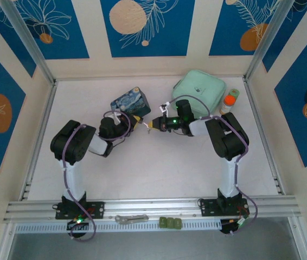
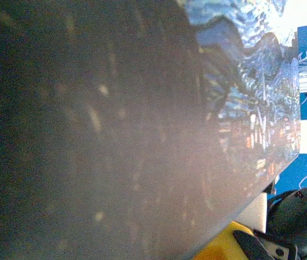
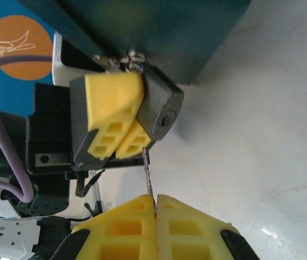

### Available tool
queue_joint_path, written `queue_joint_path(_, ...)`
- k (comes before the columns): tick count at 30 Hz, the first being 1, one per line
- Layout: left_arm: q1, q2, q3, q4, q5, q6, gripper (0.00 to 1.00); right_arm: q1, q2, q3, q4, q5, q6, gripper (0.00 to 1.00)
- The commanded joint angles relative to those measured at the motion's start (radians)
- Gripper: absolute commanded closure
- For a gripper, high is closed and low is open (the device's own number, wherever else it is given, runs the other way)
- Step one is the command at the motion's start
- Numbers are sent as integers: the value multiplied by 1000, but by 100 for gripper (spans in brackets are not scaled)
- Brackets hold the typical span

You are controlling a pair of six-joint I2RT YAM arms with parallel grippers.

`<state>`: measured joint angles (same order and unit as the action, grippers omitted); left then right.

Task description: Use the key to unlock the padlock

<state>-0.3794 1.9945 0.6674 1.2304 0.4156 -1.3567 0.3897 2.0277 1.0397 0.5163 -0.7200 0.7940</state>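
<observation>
In the right wrist view my right gripper (image 3: 155,199) is shut on the key (image 3: 147,172), a thin pale blade that points up. Its tip reaches the seam between the yellow pads of my left gripper (image 3: 122,145). Those pads are pressed together just under the starry-night tin (image 3: 142,32). A bit of silvery shackle of the padlock (image 3: 127,57) shows above them, while the dark body is hidden between the pads. From above, the left gripper (image 1: 138,122) and right gripper (image 1: 151,124) meet tip to tip beside the tin (image 1: 130,102). The tin's side (image 2: 142,130) blocks most of the left wrist view.
A mint green case (image 1: 199,89) and an orange-capped bottle (image 1: 230,102) stand behind the right arm. A grey metal tool (image 1: 132,219) and small green pieces (image 1: 171,222) lie on the front rail. Bare white table (image 1: 159,168) lies in front of the grippers.
</observation>
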Motion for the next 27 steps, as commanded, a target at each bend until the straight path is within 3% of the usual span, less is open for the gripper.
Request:
queue_joint_path(1,-16,-16,-19,10,40,-24,100,-12,32,23,24,-39,2,100)
queue_joint_path(27,-34,-19,-10,4,37,-18,100,17,58,40,63,-46,12,100)
